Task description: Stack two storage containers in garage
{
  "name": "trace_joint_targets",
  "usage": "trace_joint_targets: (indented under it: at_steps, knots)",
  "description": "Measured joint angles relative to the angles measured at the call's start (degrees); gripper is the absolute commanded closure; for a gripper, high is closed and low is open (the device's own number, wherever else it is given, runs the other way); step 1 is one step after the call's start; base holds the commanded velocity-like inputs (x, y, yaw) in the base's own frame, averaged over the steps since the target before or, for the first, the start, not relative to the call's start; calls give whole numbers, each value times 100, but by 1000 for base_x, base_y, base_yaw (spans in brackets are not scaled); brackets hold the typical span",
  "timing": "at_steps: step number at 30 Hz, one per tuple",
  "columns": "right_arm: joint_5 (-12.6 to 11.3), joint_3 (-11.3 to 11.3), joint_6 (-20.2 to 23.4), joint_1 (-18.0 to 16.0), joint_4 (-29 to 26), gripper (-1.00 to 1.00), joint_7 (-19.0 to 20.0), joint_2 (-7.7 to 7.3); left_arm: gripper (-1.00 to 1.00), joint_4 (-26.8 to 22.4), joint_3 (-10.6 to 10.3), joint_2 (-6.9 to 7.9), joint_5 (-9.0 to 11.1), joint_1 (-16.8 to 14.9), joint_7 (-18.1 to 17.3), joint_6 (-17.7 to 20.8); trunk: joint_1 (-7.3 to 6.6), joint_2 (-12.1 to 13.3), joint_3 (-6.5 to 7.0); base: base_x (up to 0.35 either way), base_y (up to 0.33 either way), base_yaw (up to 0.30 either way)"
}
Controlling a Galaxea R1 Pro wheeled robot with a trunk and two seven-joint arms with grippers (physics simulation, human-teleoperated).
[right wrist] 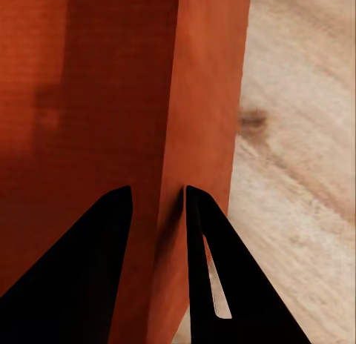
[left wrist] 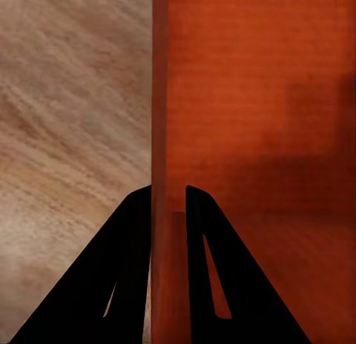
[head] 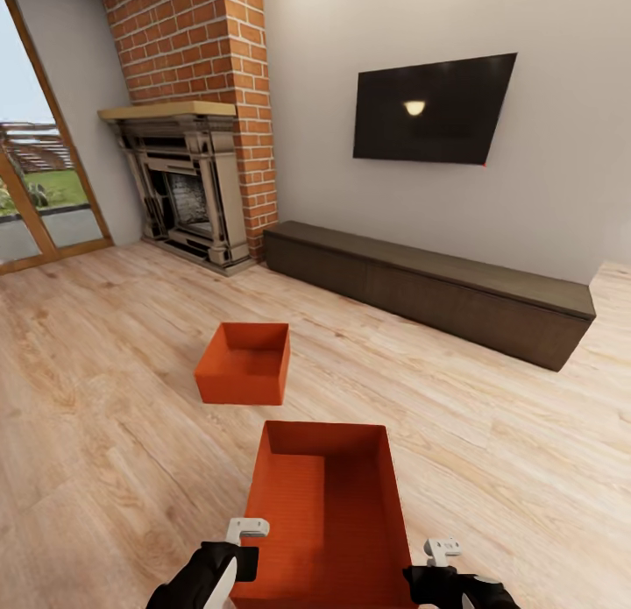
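A red brick chimney (head: 197, 39) rises against the far wall, with an ornate grey fireplace (head: 184, 193) at its foot under a pale wooden mantel (head: 166, 110). Beside the chimney a black TV (head: 431, 109) hangs on the plain light wall, a small glint of light on its screen. Below the TV a long dark low cabinet (head: 429, 289) stands against the wall. At the far left a wood-framed glass door (head: 35, 188) gives onto what looks like grass and steps outside.
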Motion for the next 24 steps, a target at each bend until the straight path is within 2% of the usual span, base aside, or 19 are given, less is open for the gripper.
trace_joint_targets:
  at_steps: [11,24]
  knots:
    - [-1,-1,-3,-1,-4,100,-2,-1,100,3,-2,-2,5,0,6,-17,-241,441,198,-10,-8,298]
    - [-54,33,-6,-1,-21,100,-44,-1,100,25,-9,-1,28,1,8,-83,-525,963,431,-233,-196,298]
